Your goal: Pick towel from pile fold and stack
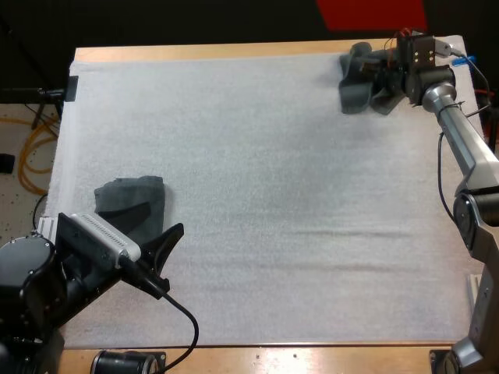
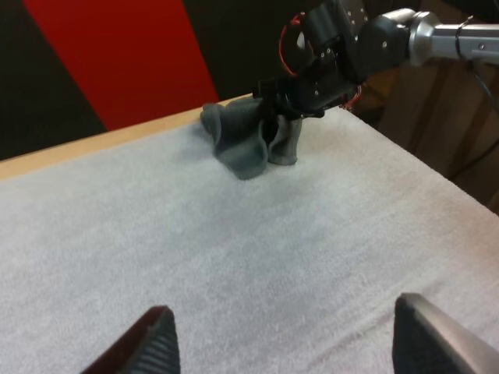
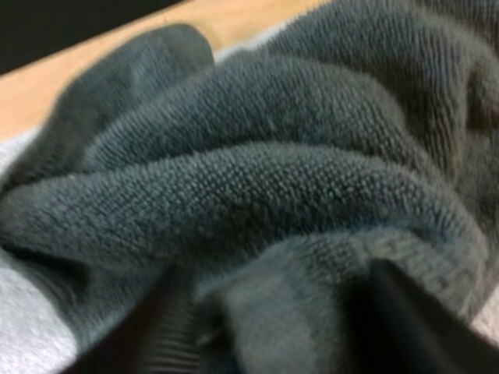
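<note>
In the high view, the left gripper (image 1: pixel 160 220) and its arm are covering the near edge of the folded towel (image 1: pixel 129 195), so the full outline of this towel is staying hidden. At the far right, the right gripper (image 1: pixel 387 78) is hiding the right part of the crumpled towel (image 1: pixel 359 84), and its fingertips are lying buried in the cloth. In the right wrist view its fingers (image 3: pixel 405 327) are appearing as dark blurs, standing apart on both sides of a fold, and the towel is running past the picture's edge. In the left wrist view the left fingers (image 2: pixel 156 347), standing apart, are being cut off just below their tips.
</note>
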